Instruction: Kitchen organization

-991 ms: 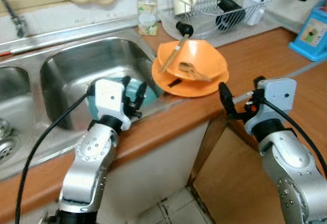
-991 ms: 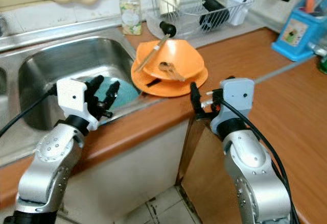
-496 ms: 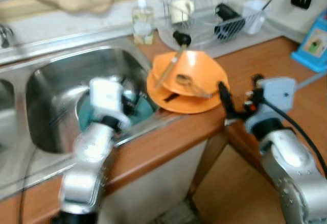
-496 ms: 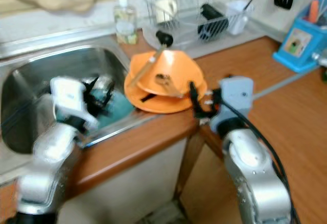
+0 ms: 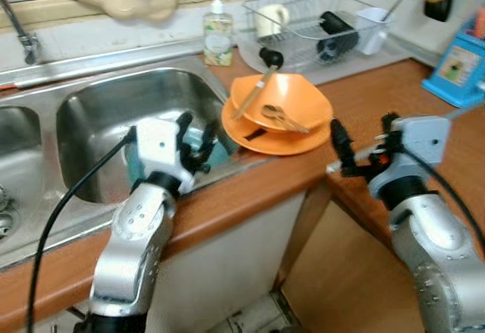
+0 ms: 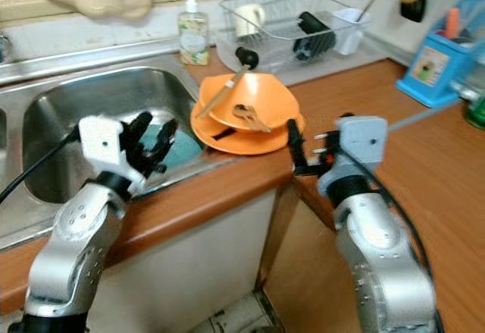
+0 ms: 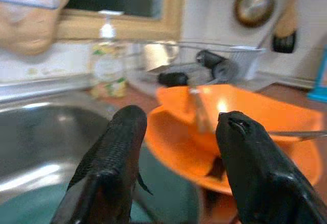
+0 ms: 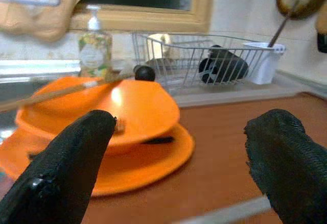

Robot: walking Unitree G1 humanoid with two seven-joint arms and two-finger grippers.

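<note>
— What stands on the table (image 5: pixel 394 98) by the sink (image 5: pixel 98 105)?

— An orange plate (image 5: pixel 258 134) at the table's front edge, partly overhanging the basin, with an orange bowl (image 5: pixel 292 99) tilted on it. A wooden-handled utensil (image 5: pixel 255 86) leans across the bowl and another small utensil (image 5: pixel 282 117) lies inside.

— How would that stack handle?

— It looks like light, stiff plastic, smooth and likely slippery. The loose utensils would probably slide if it tips. The plate's near rim, kept level, seems the safest hold.

— And the arms?

— The left claw (image 5: pixel 193 137) hovers over the sink's front rim, fingers spread, pointing toward the plate above a teal dish (image 6: pixel 176 145) in the basin. The right claw (image 6: pixel 297 152) is held just off the table's front edge beside the plate, fingers wide apart and empty.
</note>
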